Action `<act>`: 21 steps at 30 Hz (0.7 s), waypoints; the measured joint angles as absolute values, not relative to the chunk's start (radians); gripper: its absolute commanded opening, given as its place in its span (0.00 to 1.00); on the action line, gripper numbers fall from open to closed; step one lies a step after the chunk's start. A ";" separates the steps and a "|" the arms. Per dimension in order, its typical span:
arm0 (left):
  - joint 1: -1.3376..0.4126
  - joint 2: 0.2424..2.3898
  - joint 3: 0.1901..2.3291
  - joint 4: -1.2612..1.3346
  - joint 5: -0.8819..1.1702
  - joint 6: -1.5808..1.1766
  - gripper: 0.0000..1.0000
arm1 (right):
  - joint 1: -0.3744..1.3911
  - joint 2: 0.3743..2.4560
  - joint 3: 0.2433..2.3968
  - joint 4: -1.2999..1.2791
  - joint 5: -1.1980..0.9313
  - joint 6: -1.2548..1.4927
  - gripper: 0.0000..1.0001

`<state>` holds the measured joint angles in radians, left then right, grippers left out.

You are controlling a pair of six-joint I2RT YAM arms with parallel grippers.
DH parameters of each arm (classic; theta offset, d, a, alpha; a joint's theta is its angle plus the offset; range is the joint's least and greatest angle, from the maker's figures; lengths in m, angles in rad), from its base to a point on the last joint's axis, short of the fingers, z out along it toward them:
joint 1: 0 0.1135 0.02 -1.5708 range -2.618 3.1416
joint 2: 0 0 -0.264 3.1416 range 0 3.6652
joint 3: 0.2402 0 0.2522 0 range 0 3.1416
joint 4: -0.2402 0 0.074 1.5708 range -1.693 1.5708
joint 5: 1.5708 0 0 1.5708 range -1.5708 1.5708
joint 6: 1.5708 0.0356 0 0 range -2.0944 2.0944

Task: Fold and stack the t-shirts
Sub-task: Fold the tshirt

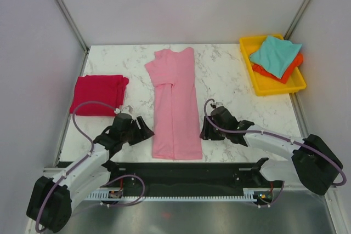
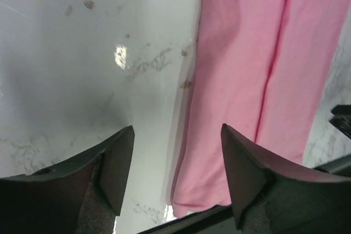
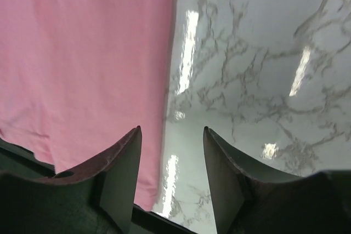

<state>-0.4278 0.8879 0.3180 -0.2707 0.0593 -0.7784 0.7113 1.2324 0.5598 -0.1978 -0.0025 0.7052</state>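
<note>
Jaws left and right stand open and empty, each straddling a side edge of the pink shirt [image 1: 174, 108] near its hem. It lies as a long strip on the worktop [image 1: 230, 80], so your next move looks like the crosswise fold: pinch both near corners together and carry them evenly to the collar. Left of the pink shirt lies the folded red shirt [image 1: 98, 96].
</note>
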 measured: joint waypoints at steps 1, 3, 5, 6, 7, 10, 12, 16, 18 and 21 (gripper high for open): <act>-0.428 0.846 0.299 -0.273 0.083 -0.780 0.65 | 0.730 1.230 0.536 -0.205 -0.002 0.712 0.55; -0.436 0.768 0.259 -0.278 0.133 -0.781 0.64 | 0.766 1.221 0.500 -0.208 -0.002 0.722 0.53; -0.452 0.690 0.220 -0.293 0.174 -0.788 0.64 | 0.800 1.195 0.471 -0.196 -0.003 0.738 0.52; -0.462 0.648 0.207 -0.308 0.190 -0.793 0.64 | 0.819 1.179 0.459 -0.188 -0.001 0.748 0.52; -0.473 0.606 0.194 -0.321 0.199 -0.798 0.65 | 0.838 1.168 0.448 -0.183 -0.002 0.757 0.52; -0.501 0.528 0.182 -0.346 0.216 -0.812 0.66 | 0.891 1.156 0.431 -0.174 -0.002 0.775 0.50; -0.514 0.533 0.183 -0.345 0.220 -0.817 0.66 | 0.915 1.156 0.431 -0.173 -0.002 0.784 0.46; -0.524 0.616 0.185 -0.357 0.220 -0.818 0.66 | 0.943 1.168 0.431 -0.173 0.000 0.794 0.41; -0.529 0.642 0.199 -0.356 0.223 -0.822 0.66 | 0.954 1.180 0.434 -0.167 0.002 0.797 0.31; -0.533 0.651 0.201 -0.360 0.221 -0.824 0.63 | 0.965 1.205 0.441 -0.161 0.001 0.796 0.11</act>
